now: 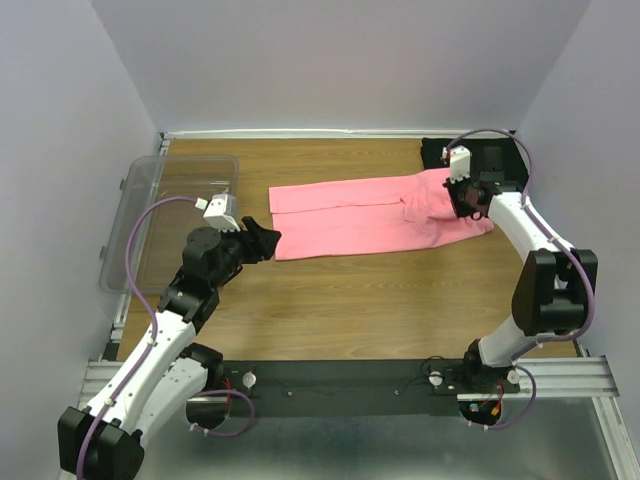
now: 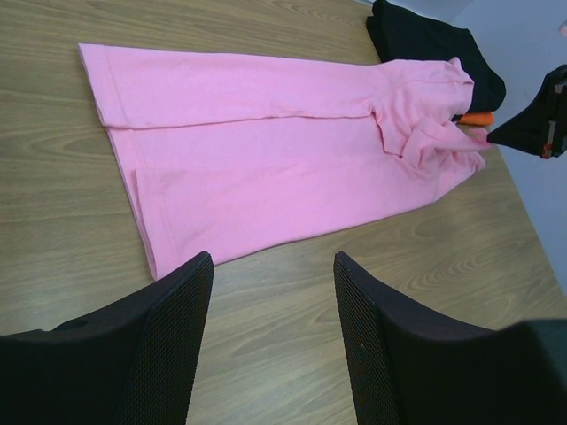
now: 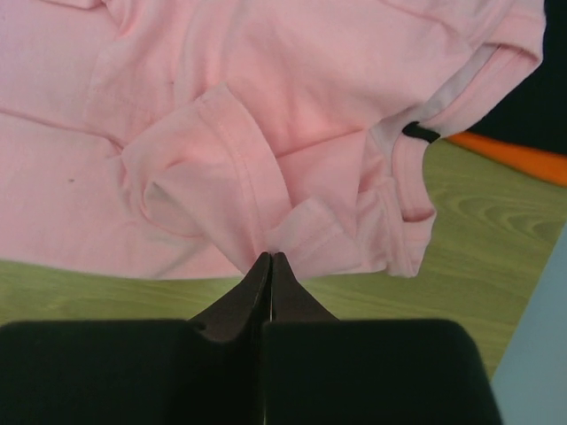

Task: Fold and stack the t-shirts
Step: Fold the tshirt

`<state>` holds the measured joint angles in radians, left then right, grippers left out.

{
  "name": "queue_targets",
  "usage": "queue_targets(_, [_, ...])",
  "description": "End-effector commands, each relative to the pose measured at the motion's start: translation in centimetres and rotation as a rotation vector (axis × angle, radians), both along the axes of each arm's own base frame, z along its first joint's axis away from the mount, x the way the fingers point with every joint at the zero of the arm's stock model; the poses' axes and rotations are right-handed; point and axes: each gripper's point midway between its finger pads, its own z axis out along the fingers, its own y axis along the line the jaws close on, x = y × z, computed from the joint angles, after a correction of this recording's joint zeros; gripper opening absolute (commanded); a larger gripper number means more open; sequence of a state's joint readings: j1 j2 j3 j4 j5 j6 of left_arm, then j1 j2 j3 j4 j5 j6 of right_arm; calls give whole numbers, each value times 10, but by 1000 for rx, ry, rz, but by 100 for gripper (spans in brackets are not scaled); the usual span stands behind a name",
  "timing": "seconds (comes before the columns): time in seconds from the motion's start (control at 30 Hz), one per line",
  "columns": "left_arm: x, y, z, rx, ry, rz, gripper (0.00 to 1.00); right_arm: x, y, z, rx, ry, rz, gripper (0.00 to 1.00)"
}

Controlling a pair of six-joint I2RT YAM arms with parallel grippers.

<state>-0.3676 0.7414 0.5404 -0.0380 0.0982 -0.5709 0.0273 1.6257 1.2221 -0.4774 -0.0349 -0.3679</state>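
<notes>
Three shirts: the pink t-shirt point(image 1: 350, 212) lies flat on the far half of the table point(image 1: 330, 300). The black t-shirt point(image 1: 436, 150) sits in the far right corner. A sliver of the orange-red t-shirt point(image 2: 478, 117) shows beside it, at the pink collar end.
Long axis of the pink one: left to right across the table, hem toward the left arm, collar and sleeves toward the right arm.
Right gripper point(image 3: 270, 264): jaws pressed together at the sleeve end. A fold of sleeve runs into the tips, seemingly pinched, though the contact itself is hidden.
Left gripper point(image 1: 262, 240): spread and empty, just beside the hem's near corner.
Nearer arm: each to its own end; the hem lies straight ahead of the left fingers.
Coming move: likely folding one end over the other along that axis.
Clear tub point(image 1: 150, 215): far left, apart from the shirts.
</notes>
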Motion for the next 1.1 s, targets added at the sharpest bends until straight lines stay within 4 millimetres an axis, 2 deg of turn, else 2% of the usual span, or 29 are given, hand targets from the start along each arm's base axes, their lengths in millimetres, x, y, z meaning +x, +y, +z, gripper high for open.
queue_targets(0.0, [-1, -3, 2, -1, -27, -26, 65, -16, -6, -2, -15, 8, 4, 9])
queue_targets(0.27, [-2, -3, 4, -5, -31, -32, 65, -32, -13, -33, -44, 93, -4, 16])
queue_targets(0.3, [-2, -3, 4, -5, -31, -32, 65, -34, -14, -34, -46, 96, -5, 20])
queue_targets(0.43, [-2, -4, 3, -4, -28, -35, 65, -36, -14, -27, -47, 85, 0, 29])
queue_targets(0.5, [-2, -4, 2, -1, -26, -37, 65, -35, -14, -16, -49, 56, -1, 34])
queue_targets(0.57, [-2, -4, 2, -2, -27, -37, 65, -27, -8, -3, -13, 20, 12, 40])
queue_targets(0.6, [-2, -5, 2, -2, -26, -40, 65, -23, 3, -5, 42, 27, 35, 43])
queue_targets(0.63, [-2, -5, 1, -1, -23, -42, 65, -11, 10, 6, 78, -1, 49, 45])
queue_targets(0.67, [-2, -5, 0, 0, -18, -42, 65, -5, 16, 5, 113, 5, 61, 46])
queue_targets(0.7, [-1, -6, 0, 2, -20, -44, 65, 2, 22, -11, 148, 49, 68, 47])
queue_targets(0.73, [-1, -5, 1, 1, -20, -42, 65, 14, 31, -5, 199, 39, 77, 47])
queue_targets(0.8, [-2, -6, 1, 0, -20, -46, 65, 27, 36, -17, 227, 65, 73, 46])
queue_targets(0.83, [-3, -6, 2, -5, -24, -46, 65, 32, 37, -34, 242, 108, 56, 46])
queue_targets(0.87, [-3, -6, 2, -7, -25, -45, 65, 43, 38, -28, 248, 87, 55, 46])
queue_targets(0.93, [-3, -5, 2, -6, -23, -41, 65, 52, 40, -33, 264, 94, 49, 46])
queue_targets(0.97, [-3, -5, 3, -6, -27, -41, 65, 55, 40, -43, 265, 114, 45, 46])
queue_targets(1.07, [-2, -7, 0, 0, -17, -49, 65, 64, 34, -51, 238, 122, 19, 46])
